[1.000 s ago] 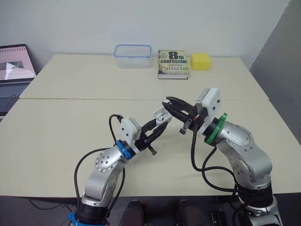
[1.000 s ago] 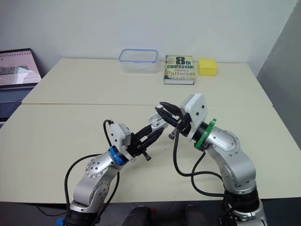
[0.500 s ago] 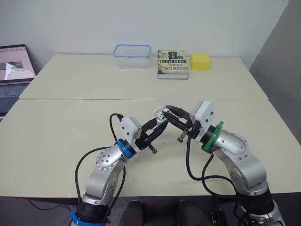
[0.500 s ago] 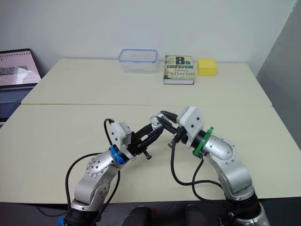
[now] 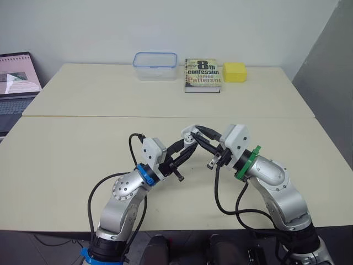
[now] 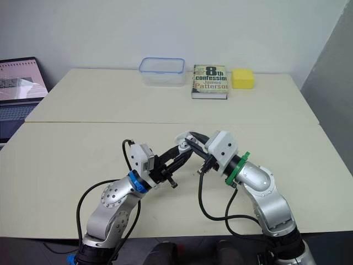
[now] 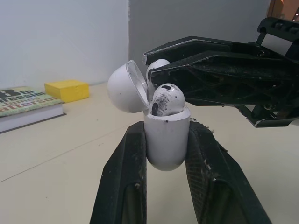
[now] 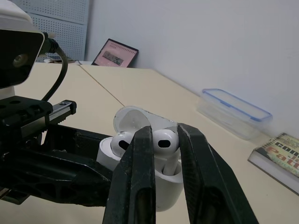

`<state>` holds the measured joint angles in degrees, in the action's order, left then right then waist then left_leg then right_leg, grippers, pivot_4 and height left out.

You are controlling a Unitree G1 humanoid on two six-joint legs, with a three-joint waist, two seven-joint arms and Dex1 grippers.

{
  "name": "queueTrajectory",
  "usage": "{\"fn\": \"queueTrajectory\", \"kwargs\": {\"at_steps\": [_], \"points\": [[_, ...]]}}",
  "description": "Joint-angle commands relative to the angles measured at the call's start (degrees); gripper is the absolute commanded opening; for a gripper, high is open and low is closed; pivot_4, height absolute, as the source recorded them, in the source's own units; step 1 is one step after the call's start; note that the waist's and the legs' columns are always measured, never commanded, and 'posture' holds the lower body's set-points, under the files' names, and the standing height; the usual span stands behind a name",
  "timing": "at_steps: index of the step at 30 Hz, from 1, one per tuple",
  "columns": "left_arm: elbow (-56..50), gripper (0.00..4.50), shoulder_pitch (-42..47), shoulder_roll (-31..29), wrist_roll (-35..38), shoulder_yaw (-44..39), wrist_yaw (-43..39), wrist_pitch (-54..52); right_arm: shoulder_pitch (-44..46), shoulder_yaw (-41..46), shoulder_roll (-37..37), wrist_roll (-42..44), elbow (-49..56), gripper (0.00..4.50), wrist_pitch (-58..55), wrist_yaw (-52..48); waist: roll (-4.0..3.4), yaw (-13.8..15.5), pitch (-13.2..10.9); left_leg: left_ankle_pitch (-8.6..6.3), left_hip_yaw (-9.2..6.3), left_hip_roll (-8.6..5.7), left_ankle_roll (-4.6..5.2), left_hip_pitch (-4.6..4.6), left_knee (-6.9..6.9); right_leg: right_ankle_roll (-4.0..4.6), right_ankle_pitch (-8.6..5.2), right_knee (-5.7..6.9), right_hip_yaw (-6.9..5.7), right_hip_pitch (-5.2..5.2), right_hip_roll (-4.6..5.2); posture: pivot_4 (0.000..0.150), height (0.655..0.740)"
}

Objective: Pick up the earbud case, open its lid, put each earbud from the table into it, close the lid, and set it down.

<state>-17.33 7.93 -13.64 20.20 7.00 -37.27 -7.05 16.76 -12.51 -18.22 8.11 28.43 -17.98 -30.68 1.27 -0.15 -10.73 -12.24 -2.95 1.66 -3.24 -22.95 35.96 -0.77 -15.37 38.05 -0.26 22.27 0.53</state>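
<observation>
My left gripper (image 7: 164,140) is shut on the white earbud case (image 7: 166,142), held above the table with its lid (image 7: 122,87) hinged open. One earbud (image 8: 122,141) sits in the case's slot. My right gripper (image 8: 164,140) is shut on the second earbud (image 8: 164,143), whose stem reaches down into the case (image 8: 163,184). In the head views the two grippers meet over the table's near middle, left gripper (image 5: 186,149) and right gripper (image 5: 194,134) touching at the case (image 6: 181,140).
At the table's far edge stand a clear plastic box (image 5: 155,65), a book (image 5: 202,74) and a yellow block (image 5: 234,72). A laptop (image 5: 16,77) sits at the far left. A seam (image 5: 110,116) runs across the table.
My right gripper has moved down with the earbud, from above the case to its opening. The left gripper has held the case still.
</observation>
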Motion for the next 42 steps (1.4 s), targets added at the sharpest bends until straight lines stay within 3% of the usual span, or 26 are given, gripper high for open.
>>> {"fn": "queueTrajectory", "kwargs": {"at_steps": [1, 6, 14, 20, 25, 28, 34, 42], "points": [[-2.62, 0.75, 0.63, 0.14, 0.95, -0.35, -0.16, 1.48, -1.1, 0.35, -0.22, 2.3, 1.7, 1.11, -1.53, -0.92, 0.0, 0.0, 0.0, 0.0, 0.0, 0.0, 0.0, 0.0, 0.0, 0.0, 0.0, 0.0, 0.0, 0.0, 0.0, 0.15, 0.74], [-2.19, 0.75, 0.7, 0.09, 0.93, -0.32, -0.48, 1.58, -1.54, 2.58, -1.96, 4.5, 4.28, 2.81, -3.95, -1.58, 0.0, 0.0, 0.0, 0.0, -0.01, 0.0, 0.0, -0.01, 0.0, 0.0, 0.0, -0.01, -0.01, 0.0, 0.0, 0.15, 0.74], [2.77, 0.75, 3.62, -0.86, 5.03, -0.6, -5.11, -3.19, -5.58, 16.45, -11.11, 13.93, 13.57, 2.86, -9.87, -4.06, 0.0, 0.08, 0.0, 0.0, 0.0, -0.03, 0.0, -0.03, 0.02, 0.0, 0.0, -0.04, -0.01, -0.01, 0.02, 0.15, 0.74], [4.88, 0.75, 7.77, -3.38, 9.92, 3.18, -16.39, -7.92, -4.82, 25.23, -20.82, 18.8, 9.64, 2.86, -14.65, -7.75, 0.0, 0.04, 0.0, 0.0, 0.02, -0.03, 0.0, -0.03, 0.01, 0.01, -0.01, -0.07, -0.04, -0.01, 0.0, 0.15, 0.74], [4.0, 0.75, 11.5, -4.21, 14.26, 6.06, -23.27, -13.71, 0.63, 22.02, -30.11, 21.64, 1.45, 1.26, -17.79, -17.92, -0.05, -0.15, -0.04, -0.01, 0.07, -0.03, 0.01, -0.02, 0.0, 0.02, -0.02, -0.07, 0.03, 0.0, 0.0, 0.15, 0.74], [4.87, 0.75, 13.78, -4.05, 15.13, 6.73, -25.66, -15.21, 4.39, 18.93, -33.76, 23.23, -2.38, 0.06, -18.39, -25.06, -0.06, -0.15, -0.05, -0.01, 0.03, -0.02, 0.02, -0.03, -0.01, 0.05, -0.04, -0.08, -0.02, 0.0, -0.02, 0.15, 0.74], [6.9, 0.75, 16.46, -3.89, 14.8, 7.67, -29.17, -16.38, 11.82, 13.67, -35.81, 26.79, -6.11, 0.0, -20.71, -34.7, -0.08, -0.17, -0.07, -0.02, 0.04, -0.02, 0.03, -0.06, -0.01, 0.06, -0.05, -0.12, -0.01, 0.02, -0.04, 0.15, 0.74], [6.98, 0.75, 15.6, -3.78, 13.94, 7.71, -29.32, -16.73, 14.03, 13.44, -36.21, 32.97, -2.99, 0.0, -25.35, -38.37, -0.08, -0.06, -0.08, -0.02, 0.03, -0.01, 0.04, -0.09, 0.0, 0.05, -0.06, -0.13, -0.01, 0.03, -0.03, 0.15, 0.74]]}}
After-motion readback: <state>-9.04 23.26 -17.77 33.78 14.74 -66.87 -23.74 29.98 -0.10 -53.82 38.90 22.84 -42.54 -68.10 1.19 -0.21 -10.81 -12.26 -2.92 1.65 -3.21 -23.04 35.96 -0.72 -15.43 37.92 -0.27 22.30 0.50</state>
